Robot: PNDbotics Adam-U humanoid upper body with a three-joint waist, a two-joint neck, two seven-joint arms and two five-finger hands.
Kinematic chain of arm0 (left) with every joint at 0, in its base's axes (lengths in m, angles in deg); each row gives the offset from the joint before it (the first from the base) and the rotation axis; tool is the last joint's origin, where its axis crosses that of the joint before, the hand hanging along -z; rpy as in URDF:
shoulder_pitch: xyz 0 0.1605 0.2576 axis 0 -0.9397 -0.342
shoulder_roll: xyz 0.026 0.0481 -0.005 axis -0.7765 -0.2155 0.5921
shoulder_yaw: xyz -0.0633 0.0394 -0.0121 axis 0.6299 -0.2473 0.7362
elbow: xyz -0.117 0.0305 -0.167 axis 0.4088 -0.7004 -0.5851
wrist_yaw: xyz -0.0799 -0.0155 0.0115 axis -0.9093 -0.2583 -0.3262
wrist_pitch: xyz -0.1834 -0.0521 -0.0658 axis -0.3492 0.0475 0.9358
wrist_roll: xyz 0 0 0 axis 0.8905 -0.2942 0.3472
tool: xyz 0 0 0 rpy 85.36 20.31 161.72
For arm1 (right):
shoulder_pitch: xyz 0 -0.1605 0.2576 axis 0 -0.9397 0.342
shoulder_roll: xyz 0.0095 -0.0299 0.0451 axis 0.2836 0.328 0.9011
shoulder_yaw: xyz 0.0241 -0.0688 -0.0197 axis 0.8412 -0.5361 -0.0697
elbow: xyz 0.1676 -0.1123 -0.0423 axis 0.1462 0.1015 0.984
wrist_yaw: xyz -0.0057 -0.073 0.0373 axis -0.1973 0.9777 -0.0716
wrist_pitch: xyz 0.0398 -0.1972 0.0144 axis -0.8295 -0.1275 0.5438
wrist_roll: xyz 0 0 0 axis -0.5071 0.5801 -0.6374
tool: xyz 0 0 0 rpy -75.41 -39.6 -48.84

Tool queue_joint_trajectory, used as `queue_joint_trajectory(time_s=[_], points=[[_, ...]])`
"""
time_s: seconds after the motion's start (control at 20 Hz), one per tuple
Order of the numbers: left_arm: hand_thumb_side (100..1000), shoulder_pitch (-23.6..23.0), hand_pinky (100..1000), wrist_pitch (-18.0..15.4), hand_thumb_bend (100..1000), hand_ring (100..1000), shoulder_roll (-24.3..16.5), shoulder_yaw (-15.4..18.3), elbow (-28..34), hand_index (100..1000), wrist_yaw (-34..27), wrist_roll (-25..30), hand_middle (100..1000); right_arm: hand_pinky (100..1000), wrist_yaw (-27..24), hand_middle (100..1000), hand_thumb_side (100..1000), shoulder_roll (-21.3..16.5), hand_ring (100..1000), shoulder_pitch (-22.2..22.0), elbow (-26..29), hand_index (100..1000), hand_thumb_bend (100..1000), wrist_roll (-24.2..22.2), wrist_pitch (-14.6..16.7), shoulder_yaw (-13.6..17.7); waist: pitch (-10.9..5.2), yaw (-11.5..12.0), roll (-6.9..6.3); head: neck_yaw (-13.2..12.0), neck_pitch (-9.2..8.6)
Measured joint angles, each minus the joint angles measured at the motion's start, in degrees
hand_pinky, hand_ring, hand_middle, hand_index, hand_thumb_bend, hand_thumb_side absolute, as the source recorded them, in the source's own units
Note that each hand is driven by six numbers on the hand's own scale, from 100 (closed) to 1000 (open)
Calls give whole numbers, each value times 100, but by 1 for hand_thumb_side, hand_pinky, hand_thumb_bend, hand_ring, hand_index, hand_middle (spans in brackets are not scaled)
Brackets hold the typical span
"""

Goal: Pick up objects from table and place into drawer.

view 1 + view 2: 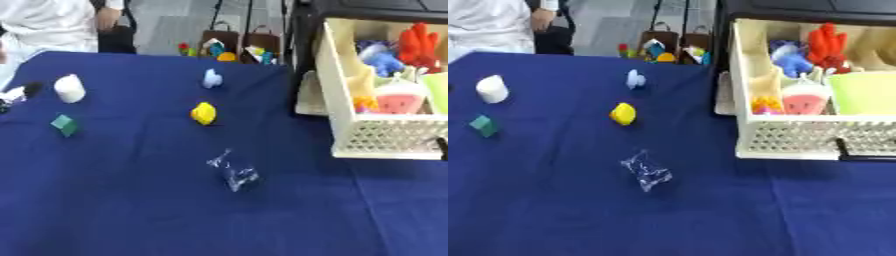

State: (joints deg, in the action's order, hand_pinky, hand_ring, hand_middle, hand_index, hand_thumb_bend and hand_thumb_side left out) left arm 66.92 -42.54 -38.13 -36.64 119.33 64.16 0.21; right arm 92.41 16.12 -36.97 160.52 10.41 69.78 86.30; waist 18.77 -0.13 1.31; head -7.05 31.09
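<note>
Only the fingers of one of the robot's hands show, at the left edge, so I cannot tell whether they are wide, narrow or holding something. The blue table [105,200] carries a scatter of small things. Out at nine o'clock stands a white cylinder [492,89], and just below it, toward eight o'clock, lies a small green block [484,125]. Nearer the middle, at about twelve o'clock, sits a pale blue-white object [634,78], its shape unclear. Just below that is a yellow object [624,113]. At the centre, well apart from the rest, lies a crumpled clear wrapper [648,171]. Over at two to three o'clock the cream drawer [798,137] stands pulled open with a mesh front. In it lie a red hand-shaped toy [828,42], a blue toy [796,61], a watermelon-slice piece [806,102] and something pale green [864,95].
</note>
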Motion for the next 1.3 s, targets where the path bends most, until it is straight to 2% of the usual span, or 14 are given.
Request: queue_joint_trajectory(time_s=[0.3,0.5,0.8,1.3], points=[[856,246,725,515,764,833,21,-320,-149,1000,136,536,856,755,-22,751,1000,1,788,24,0,837,100,-30,9,-26,0,-22,5,-151,-45],[802,393,716,657,778,830,91,-402,-320,1000,225,885,858,755,-41,751,1000,1,788,29,0,837,100,-31,10,-27,6,-24,5,-187,-67],[771,593,701,616,768,818,199,-460,-548,979,490,1408,837,756,-47,750,1000,1,788,71,0,837,100,-33,8,-31,45,-27,9,-222,-102],[706,1038,624,394,635,778,401,-473,-1102,928,1305,2313,802,757,-73,749,1000,4,788,74,0,837,100,-34,3,-62,89,-57,23,-285,-148]])
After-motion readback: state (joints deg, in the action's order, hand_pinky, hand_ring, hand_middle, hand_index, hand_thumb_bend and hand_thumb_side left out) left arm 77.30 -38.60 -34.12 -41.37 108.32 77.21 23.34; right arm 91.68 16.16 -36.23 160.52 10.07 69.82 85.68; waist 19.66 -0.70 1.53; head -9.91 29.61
